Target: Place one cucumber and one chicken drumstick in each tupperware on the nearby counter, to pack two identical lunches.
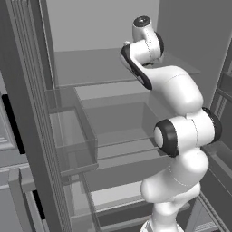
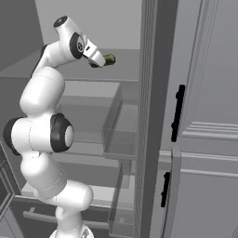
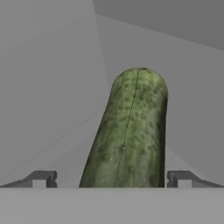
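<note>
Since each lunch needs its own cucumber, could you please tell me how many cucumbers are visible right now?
1. The cucumber lies between the open gripper's fingers; from the right base view its end pokes out past the hand over a fridge shelf. Others may be hidden behind the arm.

Legible text, labels, brands, numbers, signs: none in any view. No surface shown carries readable writing.
</note>
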You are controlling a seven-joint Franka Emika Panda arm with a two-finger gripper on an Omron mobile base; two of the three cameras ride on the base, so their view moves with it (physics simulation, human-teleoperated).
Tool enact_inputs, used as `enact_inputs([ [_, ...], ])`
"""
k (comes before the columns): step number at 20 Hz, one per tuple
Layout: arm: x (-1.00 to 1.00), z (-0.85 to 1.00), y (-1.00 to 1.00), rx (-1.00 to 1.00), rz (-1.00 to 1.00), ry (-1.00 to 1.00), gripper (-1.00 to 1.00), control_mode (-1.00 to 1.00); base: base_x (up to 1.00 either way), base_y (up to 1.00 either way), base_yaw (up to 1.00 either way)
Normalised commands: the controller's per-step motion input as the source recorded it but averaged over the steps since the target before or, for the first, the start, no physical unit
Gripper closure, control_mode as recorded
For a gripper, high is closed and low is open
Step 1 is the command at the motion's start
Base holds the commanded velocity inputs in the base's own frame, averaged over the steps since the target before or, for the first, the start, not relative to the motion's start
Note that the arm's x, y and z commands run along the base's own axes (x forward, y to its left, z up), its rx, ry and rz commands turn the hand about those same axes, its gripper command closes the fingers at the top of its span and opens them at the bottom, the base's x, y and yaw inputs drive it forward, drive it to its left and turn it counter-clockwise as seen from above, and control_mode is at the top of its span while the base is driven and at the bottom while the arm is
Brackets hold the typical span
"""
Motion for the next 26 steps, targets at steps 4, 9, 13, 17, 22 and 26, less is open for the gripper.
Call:
enact_inputs([
  [4,0.04,-0.13,-0.02,0.0,0.0,0.0,-1.0,-1.0,0.0,0.0,0.0],
  [9,0.09,-0.28,0.0,0.0,0.0,0.0,1.0,-1.0,0.0,0.0,0.0],
  [13,0.0,-0.11,0.0,0.0,0.0,0.0,1.0,-1.0,0.0,0.0,0.0],
  [17,-0.41,0.0,-0.04,0.01,-0.01,-0.03,1.0,-1.0,0.0,0.0,0.0],
  [22,-0.88,-0.11,0.06,0.0,0.23,-0.01,1.0,-1.0,0.0,0.0,0.0],
  [26,-1.0,-0.06,0.36,0.0,0.4,0.0,1.0,-1.0,0.0,0.0,0.0],
])
